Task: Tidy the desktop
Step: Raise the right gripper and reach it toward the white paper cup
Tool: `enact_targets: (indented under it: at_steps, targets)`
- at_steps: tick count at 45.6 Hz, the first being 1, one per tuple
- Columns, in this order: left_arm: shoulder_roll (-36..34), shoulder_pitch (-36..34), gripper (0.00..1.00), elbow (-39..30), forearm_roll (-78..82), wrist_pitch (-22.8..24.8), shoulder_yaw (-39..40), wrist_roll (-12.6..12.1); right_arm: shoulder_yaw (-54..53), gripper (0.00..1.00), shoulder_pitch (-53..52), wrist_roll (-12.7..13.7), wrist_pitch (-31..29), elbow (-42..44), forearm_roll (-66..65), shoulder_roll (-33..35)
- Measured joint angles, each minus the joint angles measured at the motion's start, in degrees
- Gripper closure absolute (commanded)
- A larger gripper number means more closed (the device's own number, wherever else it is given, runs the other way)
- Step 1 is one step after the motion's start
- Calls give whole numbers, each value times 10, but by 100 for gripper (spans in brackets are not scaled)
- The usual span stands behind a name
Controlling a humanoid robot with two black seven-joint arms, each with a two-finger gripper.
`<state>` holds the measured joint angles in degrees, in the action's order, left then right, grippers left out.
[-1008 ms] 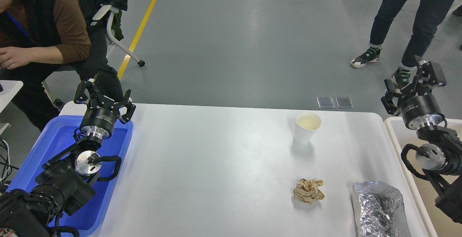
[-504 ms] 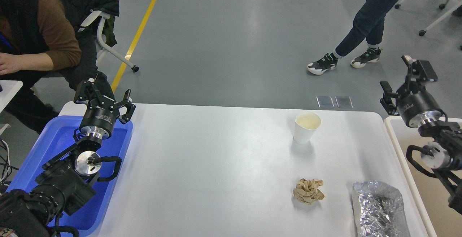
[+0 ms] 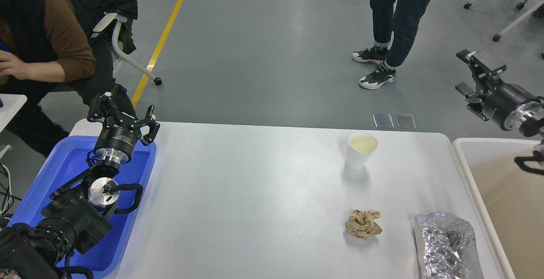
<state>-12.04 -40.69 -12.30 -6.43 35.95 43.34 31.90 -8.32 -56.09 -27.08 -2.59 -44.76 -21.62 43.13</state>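
Right arm swings up and away, trash still on desktop

Desktop (image 3: pixel 255 194) fills the middle of our head view, white, between the blue tray (image 3: pixel 51 177) on our left and the beige bin (image 3: pixel 505 198) on our right. Three bits of clutter on it: a white paper cup (image 3: pixel 361 149) upright toward the far right, a crumpled brown paper ball (image 3: pixel 362 224) nearer us, and a foil bag (image 3: pixel 446 245) just beside the ball at the near right edge. All three apart from each other; none has shifted over the last second.

What changed: our right gripper (image 3: pixel 478 71) has lifted and rotated outward. A second ago it sat low by the bin's far corner; now it is higher, past the table edge, pointing left-up over the floor. Fingers look spread, with nothing between them. Much of that arm has dropped out of frame.

Left gripper (image 3: pixel 123 109) has not moved: parked above the far end of the blue tray, fingers apart, empty.

Bystander's legs (image 3: pixel 395 28) have walked leftward behind the table; seated person (image 3: pixel 51 37) at far left stays put.

Meaning for the task, as we judge it: no item is grasped yet and all three remain to clear. The right arm looks to be repositioning, likely for the cup or the items on its side. Risk is tipping the cup if approached from the side.
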Motion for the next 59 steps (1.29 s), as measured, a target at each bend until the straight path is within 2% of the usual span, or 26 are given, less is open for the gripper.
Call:
enact_targets:
  at_steps: [14, 24, 39, 59]
  targets:
    - [0, 0, 0, 0, 0, 0, 0, 0, 169, 1, -106, 0, -2, -31, -84, 27]
    - [0, 0, 0, 0, 0, 0, 0, 0, 282, 1, -167, 2, -4, -38, -134, 11]
    - [0, 0, 0, 0, 0, 0, 0, 0, 384, 1, -205, 4, 2, -8, -154, -72]
    - [0, 0, 0, 0, 0, 0, 0, 0, 407, 1, -136, 6, 8, 108, -141, -192]
